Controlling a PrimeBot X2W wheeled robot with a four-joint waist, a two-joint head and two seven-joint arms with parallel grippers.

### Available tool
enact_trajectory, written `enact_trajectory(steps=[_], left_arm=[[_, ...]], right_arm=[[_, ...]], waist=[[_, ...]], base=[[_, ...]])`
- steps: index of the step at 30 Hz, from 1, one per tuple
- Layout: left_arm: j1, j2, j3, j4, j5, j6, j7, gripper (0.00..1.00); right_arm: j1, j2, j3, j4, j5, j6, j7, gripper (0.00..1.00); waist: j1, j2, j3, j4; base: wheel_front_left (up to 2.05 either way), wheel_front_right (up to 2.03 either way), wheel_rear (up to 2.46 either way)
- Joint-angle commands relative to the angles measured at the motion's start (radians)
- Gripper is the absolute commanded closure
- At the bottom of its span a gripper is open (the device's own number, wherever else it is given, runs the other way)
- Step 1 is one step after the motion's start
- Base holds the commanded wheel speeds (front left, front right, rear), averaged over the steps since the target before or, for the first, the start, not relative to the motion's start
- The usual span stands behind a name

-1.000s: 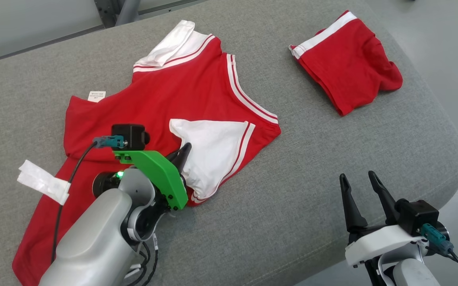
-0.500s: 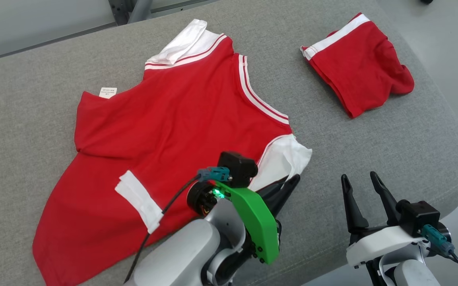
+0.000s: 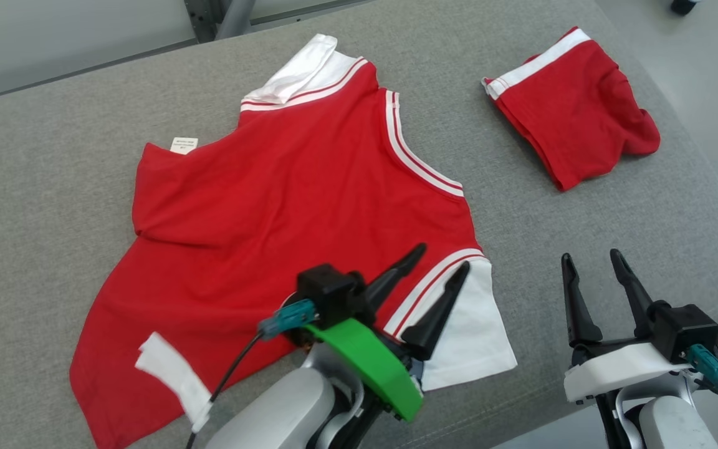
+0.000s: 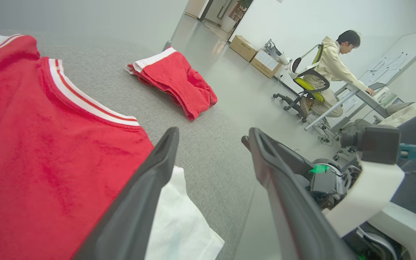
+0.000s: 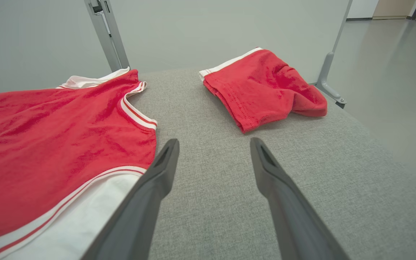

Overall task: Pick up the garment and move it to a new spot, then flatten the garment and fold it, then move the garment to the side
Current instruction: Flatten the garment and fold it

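The garment [image 3: 284, 187] is a red shirt with white sleeves and striped trim, spread on the grey padded table [image 3: 583, 212]. Its near right sleeve [image 3: 465, 337] lies flat, pulled outward. My left gripper [image 3: 443, 257] stands open just above that sleeve's striped seam, holding nothing. In the left wrist view the left gripper [image 4: 213, 130] has its fingers wide apart over the garment [image 4: 42, 144] and the sleeve [image 4: 179, 224]. My right gripper [image 3: 591, 254] is open and empty near the table's front right edge. In the right wrist view the right gripper [image 5: 214, 141] points between the garment [image 5: 49, 137] and bare table.
A folded pair of red shorts [image 3: 574, 106] with a white band lies at the far right of the table. The other white sleeve [image 3: 172, 374] is folded at the shirt's far end. A person [image 4: 332, 68] sits at a desk across the room.
My left gripper drew the white sleeve from on top of the shirt out to the near right, then opened and let it go. The head camera has shifted. The right gripper has stayed open.
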Motion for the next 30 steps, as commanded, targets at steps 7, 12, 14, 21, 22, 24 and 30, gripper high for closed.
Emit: enact_trajectory(steps=[7, 12, 14, 21, 22, 24, 30], left_arm=[[0.171, 0.118, 0.144, -0.062, 0.135, 0.195, -0.117, 0.00], [0.312, 0.143, 0.304, -0.137, 0.253, 0.277, -0.120, 0.00], [0.373, 0.150, 0.357, -0.158, 0.307, 0.288, -0.120, 0.00], [0.525, 0.161, 0.497, -0.155, 0.415, 0.267, -0.120, 0.00], [0.542, 0.158, 0.522, -0.152, 0.428, 0.260, -0.120, 0.00], [0.578, 0.151, 0.564, -0.150, 0.457, 0.251, -0.120, 0.00], [0.652, 0.113, 0.681, -0.140, 0.521, 0.164, -0.120, 0.00]], right_arm=[[0.020, -0.001, -0.011, -0.081, -0.077, -0.002, -0.003, 0.00], [0.030, -0.001, -0.006, -0.110, -0.109, -0.002, -0.003, 0.00], [0.039, -0.001, 0.003, -0.112, -0.117, -0.002, -0.003, 0.00], [0.083, -0.001, 0.026, -0.088, -0.112, -0.002, -0.003, 0.00], [0.090, -0.001, 0.028, -0.084, -0.112, -0.002, -0.003, 0.00], [0.107, -0.001, 0.033, -0.069, -0.108, -0.002, -0.003, 0.00], [0.141, -0.001, 0.026, -0.039, -0.097, -0.002, -0.003, 0.00]], waist=[[0.0000, 0.0041, -0.093, 0.126], [0.0000, 0.0041, -0.150, 0.202], [0.0000, 0.0041, -0.173, 0.226], [0.0000, 0.0041, -0.235, 0.274], [0.0000, 0.0041, -0.241, 0.278], [0.0000, 0.0041, -0.253, 0.282], [0.0000, 0.0041, -0.271, 0.282]], base=[[0.00, 0.00, 0.00], [0.00, 0.00, 0.00], [0.00, 0.00, 0.00], [0.00, 0.00, 0.00], [0.00, 0.00, 0.00], [0.00, 0.00, 0.00], [0.00, 0.00, 0.00]])
